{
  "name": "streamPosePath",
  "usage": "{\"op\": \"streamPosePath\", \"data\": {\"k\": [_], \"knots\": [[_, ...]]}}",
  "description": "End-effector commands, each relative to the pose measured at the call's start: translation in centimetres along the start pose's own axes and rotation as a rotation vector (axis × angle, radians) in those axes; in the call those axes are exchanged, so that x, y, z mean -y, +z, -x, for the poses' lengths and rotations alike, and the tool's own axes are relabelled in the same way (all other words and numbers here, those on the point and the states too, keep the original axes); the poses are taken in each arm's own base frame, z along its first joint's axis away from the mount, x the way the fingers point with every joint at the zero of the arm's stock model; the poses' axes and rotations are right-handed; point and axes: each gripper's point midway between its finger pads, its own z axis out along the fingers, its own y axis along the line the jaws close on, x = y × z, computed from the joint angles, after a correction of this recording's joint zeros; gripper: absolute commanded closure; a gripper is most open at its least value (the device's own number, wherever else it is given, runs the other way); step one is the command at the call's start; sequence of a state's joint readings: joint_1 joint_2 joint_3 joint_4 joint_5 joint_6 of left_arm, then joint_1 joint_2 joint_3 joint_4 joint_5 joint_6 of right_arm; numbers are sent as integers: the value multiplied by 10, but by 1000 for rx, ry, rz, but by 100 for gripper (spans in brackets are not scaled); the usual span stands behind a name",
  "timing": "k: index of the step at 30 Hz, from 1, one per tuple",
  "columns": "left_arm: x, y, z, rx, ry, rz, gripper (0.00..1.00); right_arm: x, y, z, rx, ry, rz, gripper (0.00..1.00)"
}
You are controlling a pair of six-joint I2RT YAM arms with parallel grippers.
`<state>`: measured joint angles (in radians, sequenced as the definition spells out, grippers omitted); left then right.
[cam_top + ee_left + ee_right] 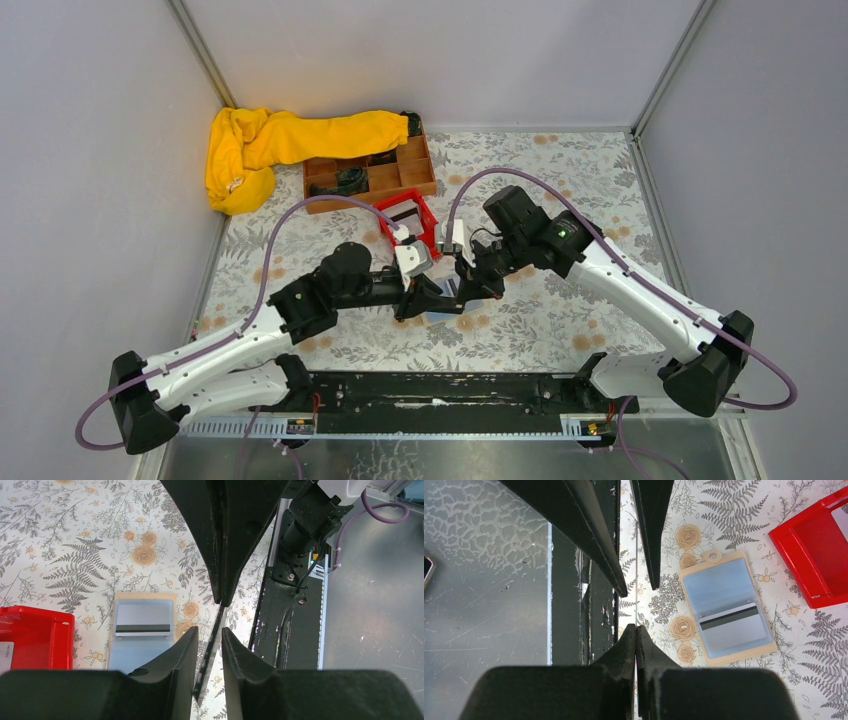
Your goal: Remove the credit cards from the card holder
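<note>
Right pincer [636, 628] clamps one card [212, 640]; left pincer [209, 631] gapes; card holder [719, 582] keeps one.

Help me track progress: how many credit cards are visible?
3. A striped card lies in the open card holder; an edge-on card is pinched by the right gripper, between the left gripper's open jaws; a whitish card lies in the red bin. More may be hidden.

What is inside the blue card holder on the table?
The card holder shows one grey card with a black stripe in a clear pocket. Anything behind that card is hidden.
</note>
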<state>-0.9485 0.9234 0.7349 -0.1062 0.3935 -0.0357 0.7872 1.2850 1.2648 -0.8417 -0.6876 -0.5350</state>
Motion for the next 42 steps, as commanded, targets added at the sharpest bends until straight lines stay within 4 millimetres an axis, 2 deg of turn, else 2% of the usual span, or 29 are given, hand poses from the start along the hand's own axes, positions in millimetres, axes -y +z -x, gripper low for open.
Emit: {"op": "streamPosePath", "data": {"k": [1, 8, 12, 13, 16, 18, 19, 21, 24, 26, 27, 29, 32, 37, 42], "knots": [[5, 0, 16, 56, 18, -20, 71, -8, -2, 10, 24, -26, 31, 100], [7, 3, 12, 39, 10, -39, 100, -11, -3, 12, 34, -31, 43, 100], [11, 4, 10, 37, 10, -61, 100, -8, -3, 10, 27, -32, 27, 100], [10, 4, 10, 40, 12, -60, 100, -2, -3, 11, 31, -36, -7, 97], [7, 4, 9, 43, 14, -42, 100, 13, -7, 14, 66, -46, -118, 60], [2, 3, 10, 52, 20, -13, 100, 21, -14, 22, 113, -59, -198, 46], [-2, 3, 11, 58, 22, 14, 100, 27, -18, 25, 135, -65, -249, 42], [-12, 2, 11, 71, 29, 68, 100, 47, -35, 35, 199, -54, -415, 40], [-27, 1, 10, 103, 64, 133, 100, 88, -79, 55, 378, 6, -763, 39], [-39, -1, 8, 128, 110, 161, 100, 96, -96, 57, 457, 46, -870, 40], [-46, -3, 11, 148, 132, 167, 100, 97, -98, 56, 485, 67, -882, 40], [-68, -7, 14, 176, 168, 178, 100, 96, -92, 55, 545, 117, -868, 40], [-98, -4, 11, 163, 161, 153, 100, 97, -69, 41, 583, 180, -812, 41], [-150, 2, -2, 119, 101, 88, 100, 101, -34, 9, 504, 233, -761, 41], [-192, -3, 8, 156, 122, 123, 100, 105, -17, -6, 469, 243, -740, 42]]}}
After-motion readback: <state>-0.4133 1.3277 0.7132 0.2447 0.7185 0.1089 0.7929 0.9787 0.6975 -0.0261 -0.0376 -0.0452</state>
